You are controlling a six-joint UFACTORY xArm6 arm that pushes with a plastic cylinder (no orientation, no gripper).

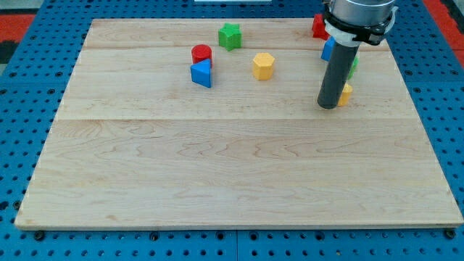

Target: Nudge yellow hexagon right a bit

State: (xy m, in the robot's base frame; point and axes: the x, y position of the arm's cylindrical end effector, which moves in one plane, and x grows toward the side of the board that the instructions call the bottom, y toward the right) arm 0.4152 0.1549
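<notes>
Board: a pale wooden board (239,174) lies on a blue pegboard table (22,87).
Yellow hexagon: the yellow hexagon (264,65) sits in the upper middle of the board, apart from every other block.
My tip: my tip (328,106) rests on the board well to the view's right of the yellow hexagon, not touching it.
Claw: the arm carries only a dark rod, so there is no claw to be open or closed.
Near the rod: a second yellow block (346,93) shows just beside the tip on the view's right; a blue block (328,49), a green block (353,65) and a red block (318,27) are partly hidden, shapes unclear.
Left group: a red cylinder (201,53) touches a blue block (201,73) just below it.
Top: a green star (230,35) stands alone.
</notes>
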